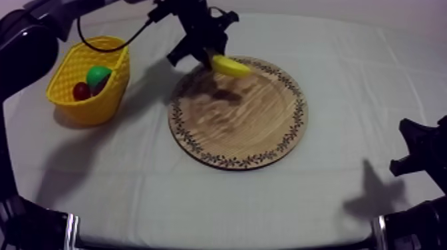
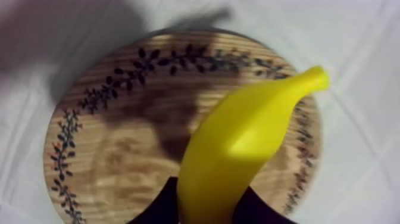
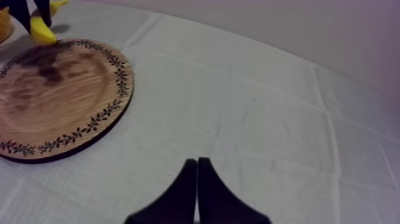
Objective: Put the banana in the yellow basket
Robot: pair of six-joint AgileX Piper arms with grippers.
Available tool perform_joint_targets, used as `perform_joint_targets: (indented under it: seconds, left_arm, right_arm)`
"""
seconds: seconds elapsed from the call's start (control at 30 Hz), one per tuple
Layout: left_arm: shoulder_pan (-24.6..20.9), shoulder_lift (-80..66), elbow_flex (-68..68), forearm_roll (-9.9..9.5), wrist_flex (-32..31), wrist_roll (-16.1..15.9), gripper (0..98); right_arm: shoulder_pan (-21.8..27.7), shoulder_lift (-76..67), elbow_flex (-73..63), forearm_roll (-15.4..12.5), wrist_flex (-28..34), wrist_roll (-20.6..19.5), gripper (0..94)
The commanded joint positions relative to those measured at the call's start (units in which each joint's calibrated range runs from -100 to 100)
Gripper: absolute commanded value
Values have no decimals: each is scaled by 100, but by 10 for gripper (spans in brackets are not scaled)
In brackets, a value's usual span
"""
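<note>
Grey-white cloth (image 1: pixel 346 80) covers the table; our left gripper (image 1: pixel 214 58) clamps the banana (image 1: pixel 231 65) by its middle, above the rim of the wooden board (image 1: pixel 239 139). Held so, it should not swing or slip before the yellow basket (image 1: pixel 96 105). Our right gripper (image 3: pixel 197 164) rests closed, empty.

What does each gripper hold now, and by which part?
The left gripper holds the banana by its middle, above the wooden board. The right gripper holds nothing.

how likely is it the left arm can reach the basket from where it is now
Probably yes: the left gripper, shut on the banana above the board, has bare cloth between it and the basket, which stands open.
</note>
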Motion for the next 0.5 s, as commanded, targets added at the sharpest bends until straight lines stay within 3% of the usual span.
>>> perform_joint_targets:
  seconds: [0.0, 0.47]
  left_arm:
    - [3, -187, -12, 6, 23, 14, 112]
    - [13, -884, 87, -53, 412, 7, 108]
  right_arm:
    - [0, 0, 5, -2, 3, 2, 3]
    - [0, 0, 5, -2, 3, 2, 3]
